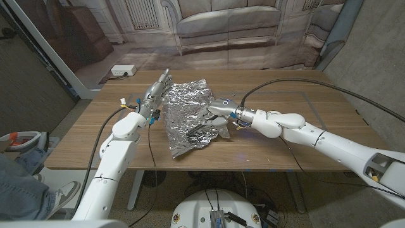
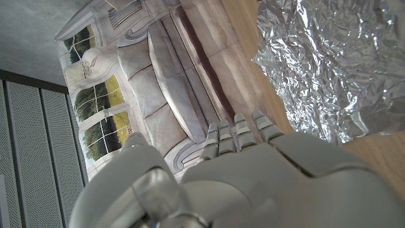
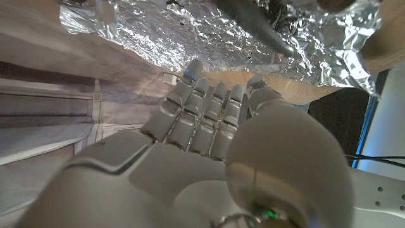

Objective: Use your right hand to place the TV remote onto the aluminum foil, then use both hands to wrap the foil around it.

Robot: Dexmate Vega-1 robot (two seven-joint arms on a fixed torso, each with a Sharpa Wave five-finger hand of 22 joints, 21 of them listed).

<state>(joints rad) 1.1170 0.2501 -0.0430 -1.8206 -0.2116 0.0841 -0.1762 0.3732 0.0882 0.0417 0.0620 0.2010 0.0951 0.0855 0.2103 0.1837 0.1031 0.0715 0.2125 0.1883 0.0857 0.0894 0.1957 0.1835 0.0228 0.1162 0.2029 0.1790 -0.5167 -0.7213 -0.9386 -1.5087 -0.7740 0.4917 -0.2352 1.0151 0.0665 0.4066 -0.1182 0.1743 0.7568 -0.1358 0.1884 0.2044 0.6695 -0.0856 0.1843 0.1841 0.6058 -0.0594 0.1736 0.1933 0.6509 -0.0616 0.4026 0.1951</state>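
Right hand (image 1: 219, 113) rests against crumpled foil (image 1: 185, 107), the remote (image 1: 197, 131) just below it; left hand (image 1: 155, 92), fingers straight, holds nothing beside the foil; right grip unclear.

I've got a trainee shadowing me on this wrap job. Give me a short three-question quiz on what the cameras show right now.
1. True or false: the TV remote already lies on the aluminum foil.
2. Which hand is at the foil's edge nearest the remote? A) left hand B) right hand C) a person's hand
3. Fill in: the foil lies on a wooden ____.

Key: 1 false; the dark remote is still at the right hand's fingers, over the crumpled sheet. 2 B; the right hand is at the foil's right side by the remote, while the left hand is at the sheet's left edge, fingers extended. 3 table.
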